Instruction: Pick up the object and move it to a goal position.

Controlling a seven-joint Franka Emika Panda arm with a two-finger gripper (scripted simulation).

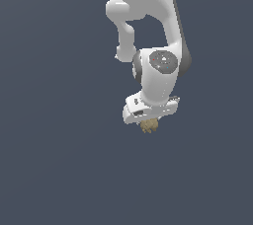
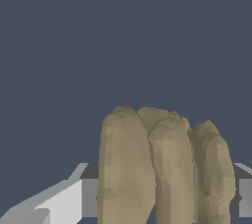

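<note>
The white arm [image 1: 157, 66] reaches down over a plain slate-grey ground [image 1: 59, 169], its wrist bent so the hand points straight downward, and right under that hand sits the object [image 1: 148, 126], a small tan-brown lump with a knobbly, ridged surface. From the exterior view only its lower part shows, poking out beneath the gripper [image 1: 148, 120]; the fingers themselves are tucked behind the pale body of the hand, so from there I cannot see how far apart they stand. The wrist view helps: the object [image 2: 162, 166] fills the near field as three rounded lobes, and pale grey finger parts [image 2: 64, 198] flank it on either side, close against its edges. That reads to me as a wide grasp closed around the lump, though the actual contact faces are hidden behind it. The straight-down posture makes sense for something this small and irregular, since pinching from above keeps the lobes seated between the fingers. I cannot tell whether the lump rests on the ground or hangs just off it, as no shadow or edge gives that away. No goal marker is visible in either view, so the carry looks yet to be done.
</note>
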